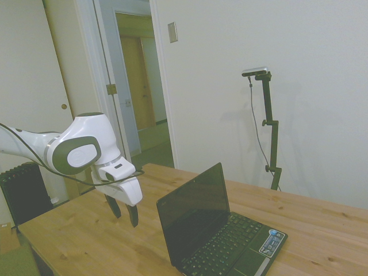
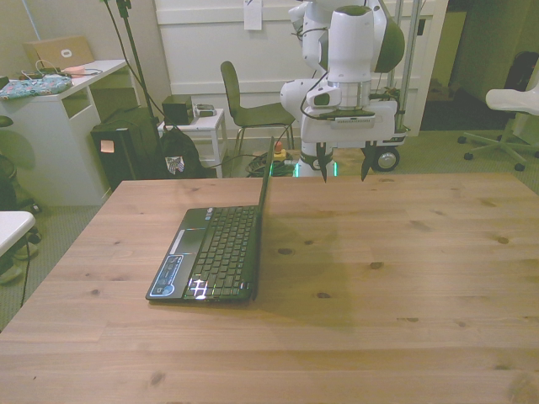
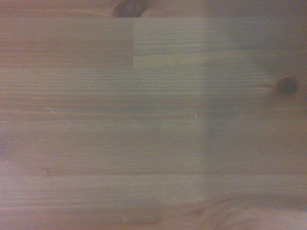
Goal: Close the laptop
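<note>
On the wooden table (image 2: 404, 278), the open netbook (image 2: 215, 252) stands lid upright; the gripper (image 2: 344, 164), fingers wide and empty, hangs behind the lid near the far edge.

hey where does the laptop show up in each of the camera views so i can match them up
Side view: the laptop sits low and centre-right, open, screen upright, just right of the hand.
Front view: it sits left of centre, seen edge-on, keyboard toward the front view's left, with the hand behind it to the right.
Wrist view: not in it, only bare table.
Shared landmark: the laptop's blue-white stickers.
</note>
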Tool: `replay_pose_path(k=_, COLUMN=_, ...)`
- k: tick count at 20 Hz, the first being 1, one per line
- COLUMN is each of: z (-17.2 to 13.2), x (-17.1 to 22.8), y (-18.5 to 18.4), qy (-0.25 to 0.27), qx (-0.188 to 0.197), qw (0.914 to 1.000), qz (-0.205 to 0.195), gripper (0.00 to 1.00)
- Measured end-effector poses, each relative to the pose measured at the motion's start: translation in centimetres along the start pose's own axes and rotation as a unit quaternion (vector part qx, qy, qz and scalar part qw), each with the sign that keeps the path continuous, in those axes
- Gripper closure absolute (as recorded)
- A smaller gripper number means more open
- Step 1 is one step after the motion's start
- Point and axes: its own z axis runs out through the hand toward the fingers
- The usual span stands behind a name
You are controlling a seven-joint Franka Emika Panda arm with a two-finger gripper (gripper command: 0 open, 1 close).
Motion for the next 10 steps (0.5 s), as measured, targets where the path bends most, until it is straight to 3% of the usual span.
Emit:
replay_pose_path(k=2, z=0.0, x=0.1, y=-0.1, qy=0.0, qx=-0.001, qw=1.0, qz=0.0, gripper=0.0)
replay_pose_path(k=5, z=-2.0, x=1.3, y=-3.5, qy=0.014, qx=0.012, qw=0.9998, qz=0.007, gripper=0.0)
replay_pose_path(k=10, z=-4.6, x=7.0, y=-9.0, qy=0.038, qx=0.024, qw=0.9982, qz=0.039, gripper=0.0)
